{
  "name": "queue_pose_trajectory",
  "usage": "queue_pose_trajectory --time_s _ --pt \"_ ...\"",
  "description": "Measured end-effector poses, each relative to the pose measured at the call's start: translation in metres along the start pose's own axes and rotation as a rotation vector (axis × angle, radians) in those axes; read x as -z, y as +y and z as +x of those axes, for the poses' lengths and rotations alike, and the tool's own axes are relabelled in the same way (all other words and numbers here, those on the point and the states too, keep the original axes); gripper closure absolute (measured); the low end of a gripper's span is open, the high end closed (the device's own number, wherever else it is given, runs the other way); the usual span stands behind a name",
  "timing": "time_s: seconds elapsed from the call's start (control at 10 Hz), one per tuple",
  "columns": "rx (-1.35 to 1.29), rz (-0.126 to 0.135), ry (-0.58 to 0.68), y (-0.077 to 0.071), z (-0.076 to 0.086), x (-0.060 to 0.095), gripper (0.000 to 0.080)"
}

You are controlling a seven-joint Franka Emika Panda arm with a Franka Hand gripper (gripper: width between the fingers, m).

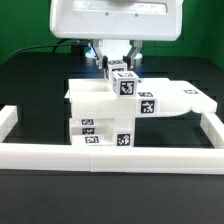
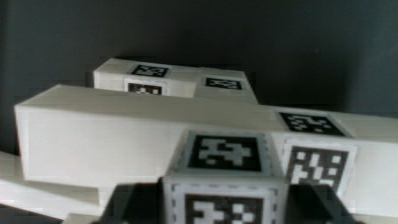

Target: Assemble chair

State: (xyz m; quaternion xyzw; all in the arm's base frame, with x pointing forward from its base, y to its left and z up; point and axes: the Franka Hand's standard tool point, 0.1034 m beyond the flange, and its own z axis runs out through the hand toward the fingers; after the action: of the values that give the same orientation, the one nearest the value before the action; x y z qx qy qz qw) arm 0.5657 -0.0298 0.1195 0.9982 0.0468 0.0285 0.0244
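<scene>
The exterior view is giving us the whole stage: the white chair parts (image 1: 118, 112) are sitting bunched together in the middle of the black table (image 1: 30, 75), just behind the low white border rail (image 1: 110, 155) that is running across the near side and up both flanks. The gripper (image 1: 121, 67) is hanging down from the arm's big white housing at the far side, and it is sitting right on a small tagged block (image 1: 124, 80) perched at the top of the pile. The jaws are standing narrow, one finger on each side of that block, pinching it. To the exterior view's right a flat plate (image 1: 180, 98) is sticking out from the cluster; low in front, several tagged faces are looking toward the rail.

The wrist view is showing none of that layout. It is looking in close: the held block (image 2: 228, 168) is filling the foreground between the dark fingers (image 2: 128, 205), its marker tags sharp, with a long white bar (image 2: 125, 125) lying across behind it and another tagged piece (image 2: 178, 75) farther off.
</scene>
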Motion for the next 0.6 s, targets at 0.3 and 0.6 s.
queue_pose_trajectory --time_s 0.3,0.6 --pt "-0.317 0.038 0.009 -0.0001 0.0009 0.0002 0.0518" --pt "-0.524 0.065 0.015 -0.0019 0.0016 -0.0003 0.0518"
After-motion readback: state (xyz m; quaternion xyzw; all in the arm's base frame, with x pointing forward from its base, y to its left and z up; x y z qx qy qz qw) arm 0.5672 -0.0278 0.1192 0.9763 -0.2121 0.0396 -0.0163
